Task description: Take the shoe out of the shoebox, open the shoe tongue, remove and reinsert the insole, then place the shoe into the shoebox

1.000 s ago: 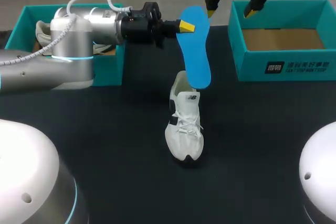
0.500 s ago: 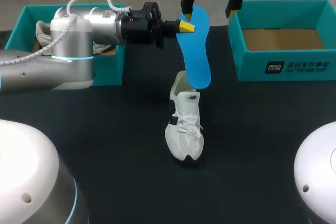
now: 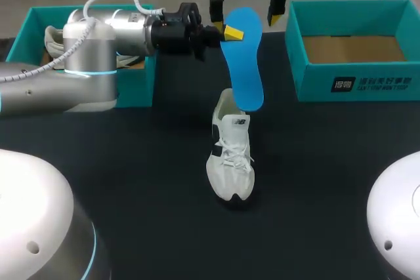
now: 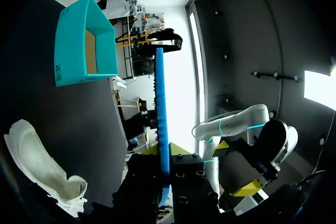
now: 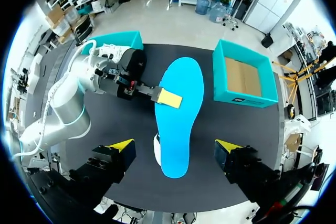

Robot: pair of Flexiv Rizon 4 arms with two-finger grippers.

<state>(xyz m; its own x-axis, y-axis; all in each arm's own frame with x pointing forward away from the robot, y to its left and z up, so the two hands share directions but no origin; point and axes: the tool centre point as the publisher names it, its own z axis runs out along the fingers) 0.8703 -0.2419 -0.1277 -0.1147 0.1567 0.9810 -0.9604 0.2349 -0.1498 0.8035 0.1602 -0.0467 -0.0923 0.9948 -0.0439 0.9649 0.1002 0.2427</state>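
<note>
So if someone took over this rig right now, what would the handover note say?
Left gripper: shut on the edge of the blue insole, holding it in the air above the shoe.
Right gripper: open, above the insole with one finger on each side, not touching it.
The white shoe lies mid-table, toe towards the robot. The empty shoebox is at the right. A second box at the left holds another shoe.
Done: shoe out of its box, insole pulled out.
Left: put the insole back in, then place the shoe in the shoebox.
</note>
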